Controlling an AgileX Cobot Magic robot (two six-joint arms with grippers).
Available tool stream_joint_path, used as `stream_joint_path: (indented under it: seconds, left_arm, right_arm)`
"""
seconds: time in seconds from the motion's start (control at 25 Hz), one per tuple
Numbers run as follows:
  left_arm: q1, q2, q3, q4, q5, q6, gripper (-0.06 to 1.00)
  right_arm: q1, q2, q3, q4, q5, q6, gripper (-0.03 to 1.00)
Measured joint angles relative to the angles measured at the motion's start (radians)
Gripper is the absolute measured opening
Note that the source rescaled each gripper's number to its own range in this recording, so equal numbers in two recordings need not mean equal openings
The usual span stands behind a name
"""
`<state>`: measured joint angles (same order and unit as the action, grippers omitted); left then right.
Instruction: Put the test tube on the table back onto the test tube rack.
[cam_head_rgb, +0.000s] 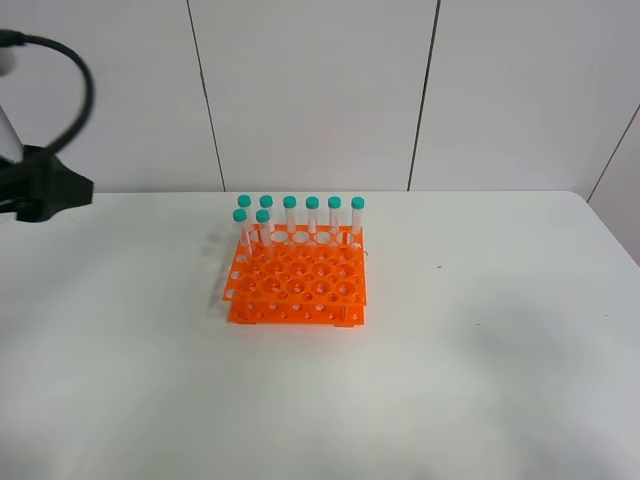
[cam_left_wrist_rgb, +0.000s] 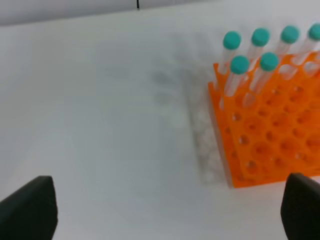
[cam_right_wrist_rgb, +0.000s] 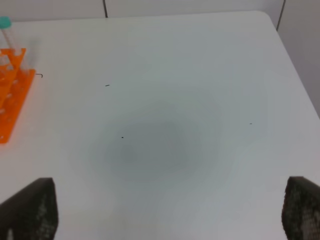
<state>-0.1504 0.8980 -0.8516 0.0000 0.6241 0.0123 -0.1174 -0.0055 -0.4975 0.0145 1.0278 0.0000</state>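
Rack: bright orange plastic two-tier test tube rack (cam_head_rgb: 297, 281) with a grid of round holes, centre of the exterior high frame on the plain white matte table (cam_head_rgb: 480, 360)
Tubes: eight slim clear teal-capped tubes stand upright in the rack – six in its back row, two just in front at its left end (cam_head_rgb: 252, 232); none lies loose on the table in any view
Left gripper (cam_left_wrist_rgb: 170, 212): jaws spread wide, empty, rack at right of its view
Right gripper (cam_right_wrist_rgb: 170, 212): released, empty, over bare table
Risk: a left arm swinging near the rack could clip a cap and tip a tube – the front pair stands closest
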Motion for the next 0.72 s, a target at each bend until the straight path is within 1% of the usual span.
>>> stream_joint_path:
  seconds: [0.24, 0.36, 0.44, 0.72]
  left_arm:
    - [0.000, -0.283, 0.000, 0.000, 0.190, 0.000, 0.99]
    - [0.000, -0.408, 0.000, 0.000, 0.316, 0.000, 0.99]
    - [0.000, -0.482, 0.000, 0.000, 0.381, 0.000, 0.99]
    - [0.000, -0.695, 0.000, 0.000, 0.561, -0.003, 0.99]
  right_arm:
    - [0.000, 0.000, 0.000, 0.000, 0.000, 0.000, 1.00]
    - [0.000, 0.000, 0.000, 0.000, 0.000, 0.000, 1.00]
    - [0.000, 0.000, 0.000, 0.000, 0.000, 0.000, 1.00]
    - [0.000, 0.000, 0.000, 0.000, 0.000, 0.000, 1.00]
